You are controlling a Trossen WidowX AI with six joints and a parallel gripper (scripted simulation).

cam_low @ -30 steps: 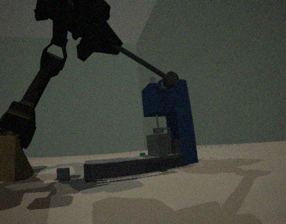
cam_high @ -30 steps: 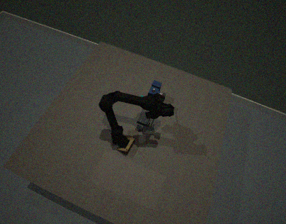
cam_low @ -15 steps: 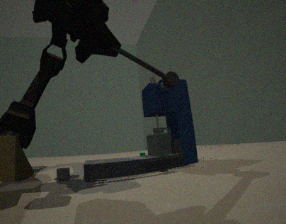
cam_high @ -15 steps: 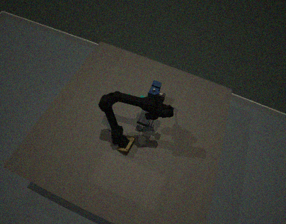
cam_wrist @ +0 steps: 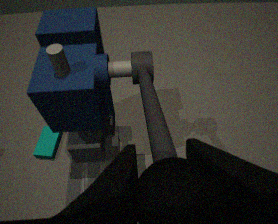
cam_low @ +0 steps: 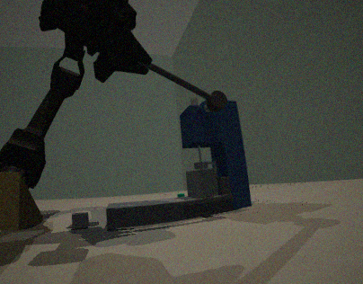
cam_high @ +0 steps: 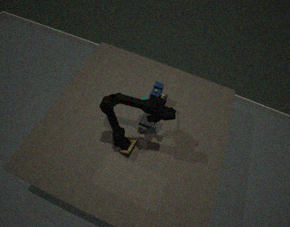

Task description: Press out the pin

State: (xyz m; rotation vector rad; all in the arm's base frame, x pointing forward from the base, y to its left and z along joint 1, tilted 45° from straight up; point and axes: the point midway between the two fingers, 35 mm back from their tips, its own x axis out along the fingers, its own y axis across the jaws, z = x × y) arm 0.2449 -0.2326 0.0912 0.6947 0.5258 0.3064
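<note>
Block (cam_low: 202,183) stands upright on the dark bed (cam_low: 160,212) of the blue press (cam_high: 158,86) (cam_low: 238,155) (cam_wrist: 62,105), beneath its overhanging head; exact pin alignment I cannot tell. The press is nearer the desk's upper long edge in the top view than the yellow base plate (cam_high: 133,147) (cam_low: 4,200) is, and well away from the desk's upper-left corner. The pincer (cam_high: 151,118) (cam_low: 147,66) (cam_wrist: 160,149) is pinching the lever (cam_low: 178,80) (cam_wrist: 157,120), which slants upward from its pivot. A green piece (cam_high: 143,98) (cam_low: 181,195) (cam_wrist: 47,142) lies beside the press, and a small grey cube (cam_low: 80,220) sits near the bed's end. From overhead, the arm hides part of the press.
</note>
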